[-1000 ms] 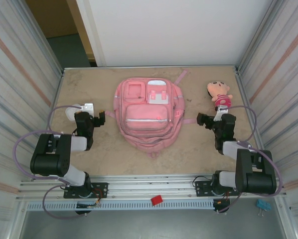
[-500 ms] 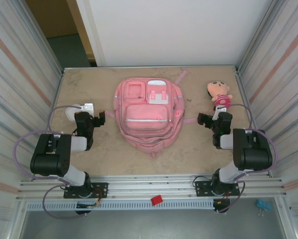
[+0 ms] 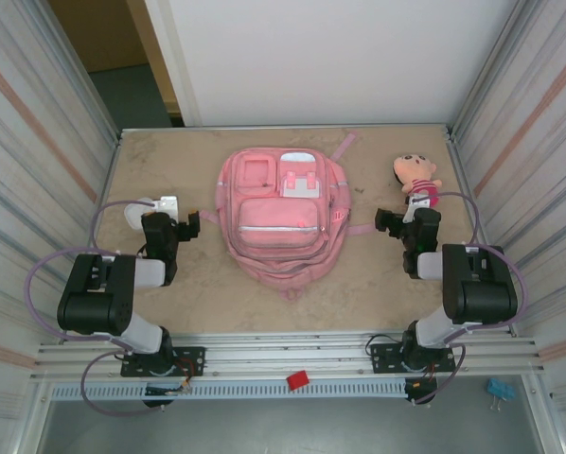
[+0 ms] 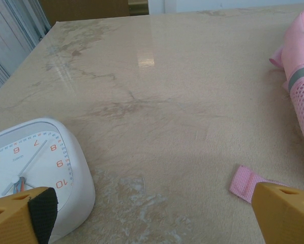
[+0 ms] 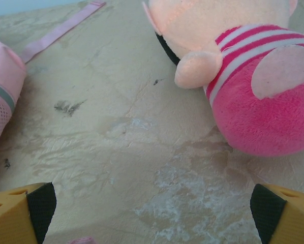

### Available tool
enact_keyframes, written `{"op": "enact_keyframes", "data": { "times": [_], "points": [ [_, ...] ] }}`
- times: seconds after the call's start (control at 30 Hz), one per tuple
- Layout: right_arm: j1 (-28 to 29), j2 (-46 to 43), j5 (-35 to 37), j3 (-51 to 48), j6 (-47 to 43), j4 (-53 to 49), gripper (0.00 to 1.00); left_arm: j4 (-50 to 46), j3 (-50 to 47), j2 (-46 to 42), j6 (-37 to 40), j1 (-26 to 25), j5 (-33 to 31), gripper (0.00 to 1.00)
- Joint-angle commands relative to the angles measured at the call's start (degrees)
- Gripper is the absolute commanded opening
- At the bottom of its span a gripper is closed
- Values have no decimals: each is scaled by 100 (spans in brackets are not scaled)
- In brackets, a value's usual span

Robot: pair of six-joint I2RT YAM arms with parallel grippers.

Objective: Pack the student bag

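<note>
Pink student bag [image 3: 274,222] between left gripper [image 3: 192,225] and right gripper [image 3: 385,223], touching neither.

The table [image 3: 169,161] I work on has a tan, marbled top, with striped curtains on both sides and a plain white panel [image 3: 330,57] across the back. Past the far left corner I see a gap onto a brown wall [image 3: 103,33] and a dark grey floor [image 3: 136,95]. A soft white glare [image 4: 146,61] lies on the tabletop.
</note>
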Motion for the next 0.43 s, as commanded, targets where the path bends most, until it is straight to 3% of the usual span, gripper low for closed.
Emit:
{"op": "enact_keyframes", "data": {
  "times": [0.0,0.4],
  "points": [
    [15,-31,67,75,-158,20,99,1,59,-23,-51,-5,12,99],
    [8,-41,62,81,-152,0,99,1,55,-21,-44,-13,6,99]
  ]
}}
